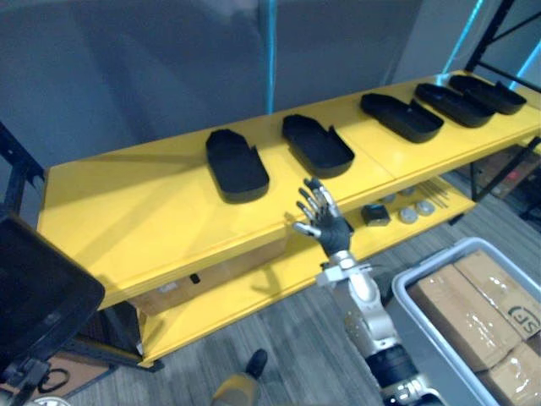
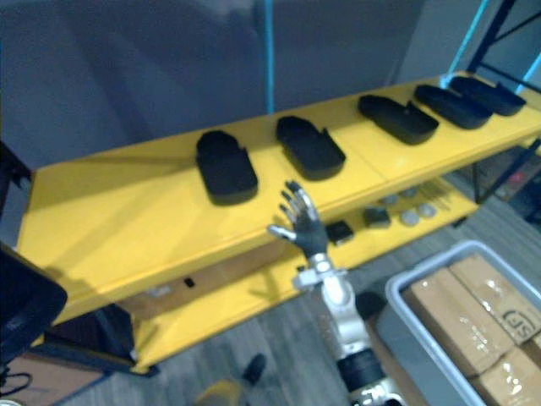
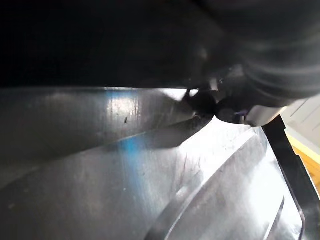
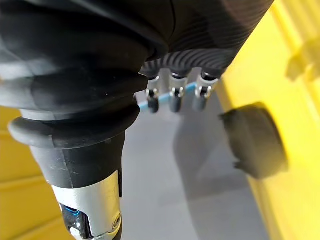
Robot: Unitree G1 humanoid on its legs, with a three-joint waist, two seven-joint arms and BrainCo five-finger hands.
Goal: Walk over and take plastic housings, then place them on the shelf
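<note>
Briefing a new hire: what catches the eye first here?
A long yellow shelf carries five black housings in a row on top. The right hand, fingers spread and empty, is raised before the shelf's front edge. Another black piece, likely a housing, looms at lower left; a grey bin of boxes sits at lower right.

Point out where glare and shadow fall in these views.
Left wrist view: white glare streaks a glossy dark curved surface, its upper part in deep shadow. Left eye view: broad shadows cross the yellow shelf top left of the black plastic housings.
</note>
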